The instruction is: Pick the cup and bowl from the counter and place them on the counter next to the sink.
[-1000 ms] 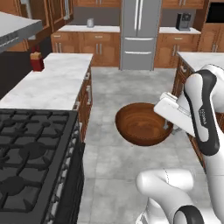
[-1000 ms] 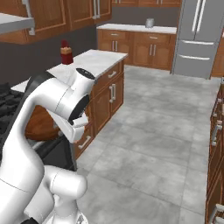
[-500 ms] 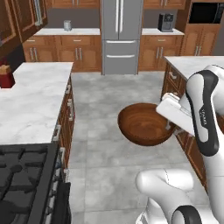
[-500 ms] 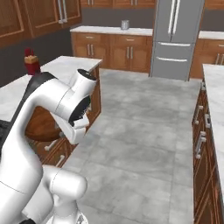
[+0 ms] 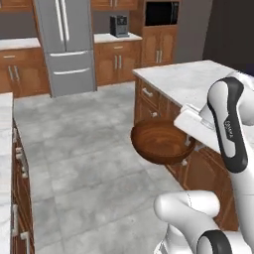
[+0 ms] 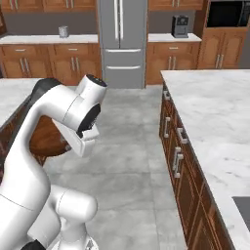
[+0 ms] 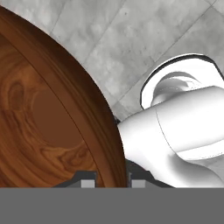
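Observation:
The bowl [image 5: 159,143], dark reddish-brown and wooden-looking, hangs in the air over the grey floor, beside the cabinet front of a marble counter [image 5: 186,79]. My gripper [image 7: 113,181] is shut on the bowl's rim, one fingertip inside the rim and one outside. In the right base view the bowl [image 6: 45,140] shows behind my arm, and the counter [image 6: 215,112] runs along the right. A dark grey recessed corner [image 6: 242,206] cuts into that counter at the frame edge; I cannot tell whether it is the sink. The cup is on the back counter, left of the fridge.
A steel fridge [image 5: 64,44] stands at the back between wooden cabinets, with a coffee machine [image 5: 119,26] and a microwave [image 5: 161,12] to its right. Another marble counter edge [image 5: 5,149] lies at the far left. Open tiled floor [image 5: 84,149] spreads between the counters.
The whole picture has swung: the base has turned, so the stove and left counter slid out to the left and the island came in on the right. The bowl stays in my gripper.

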